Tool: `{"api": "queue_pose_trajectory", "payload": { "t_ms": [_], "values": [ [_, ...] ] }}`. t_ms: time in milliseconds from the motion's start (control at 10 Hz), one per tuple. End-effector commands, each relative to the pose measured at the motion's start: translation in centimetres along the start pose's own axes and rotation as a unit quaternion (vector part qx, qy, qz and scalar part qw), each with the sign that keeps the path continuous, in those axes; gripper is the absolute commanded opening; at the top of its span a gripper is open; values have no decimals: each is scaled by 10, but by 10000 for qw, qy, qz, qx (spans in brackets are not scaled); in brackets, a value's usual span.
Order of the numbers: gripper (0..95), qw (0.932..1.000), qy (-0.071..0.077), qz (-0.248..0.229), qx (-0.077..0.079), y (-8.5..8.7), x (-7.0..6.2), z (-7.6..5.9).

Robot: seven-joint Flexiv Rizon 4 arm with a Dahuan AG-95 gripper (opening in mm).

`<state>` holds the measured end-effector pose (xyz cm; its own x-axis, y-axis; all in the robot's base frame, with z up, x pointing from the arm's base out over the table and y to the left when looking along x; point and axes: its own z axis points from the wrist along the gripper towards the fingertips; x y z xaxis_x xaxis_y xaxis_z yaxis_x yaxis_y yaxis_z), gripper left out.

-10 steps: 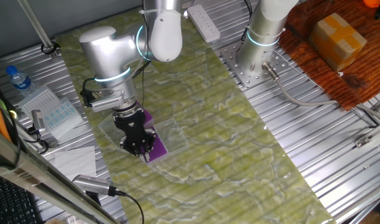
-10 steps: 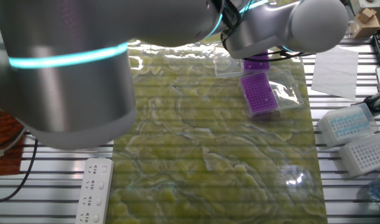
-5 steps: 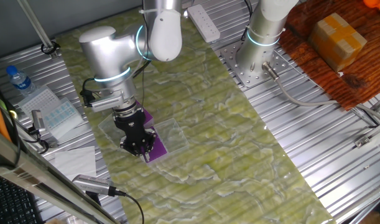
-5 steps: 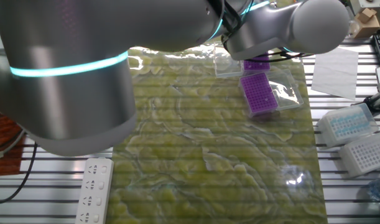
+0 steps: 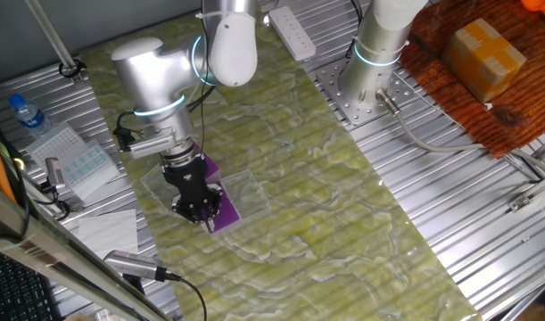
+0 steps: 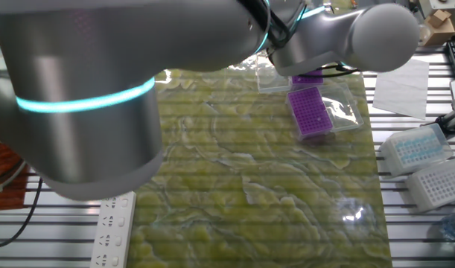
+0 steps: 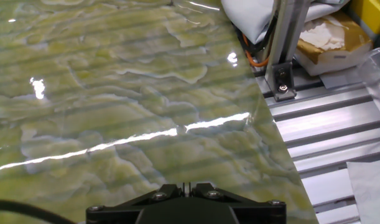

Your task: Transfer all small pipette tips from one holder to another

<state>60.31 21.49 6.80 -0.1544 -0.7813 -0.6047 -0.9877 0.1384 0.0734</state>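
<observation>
The gripper [image 5: 203, 217] stays low over the purple tip holder [image 5: 224, 207]; only the arm's upper joints shift slightly. The fingers are closed.

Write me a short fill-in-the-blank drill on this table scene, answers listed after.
1. The holder plate under the arm is coloured ____.
2. The gripper hangs directly over the ____ plate.
3. The mat covering the table is mostly ____ in colour.
4. At the table's edge, near the tip boxes, a water ____ lies.

Missing words: purple; purple; green; bottle
</observation>
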Motion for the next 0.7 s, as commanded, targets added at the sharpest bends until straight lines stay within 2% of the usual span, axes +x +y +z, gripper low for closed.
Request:
{"api": "queue_pose_trajectory", "payload": {
  "t_ms": [100, 700],
  "values": [
    [0, 10000, -12, -2, 8, -1, 0, 0],
    [0, 9999, -51, 87, 14, 1, -2, 5]
  ]
}}
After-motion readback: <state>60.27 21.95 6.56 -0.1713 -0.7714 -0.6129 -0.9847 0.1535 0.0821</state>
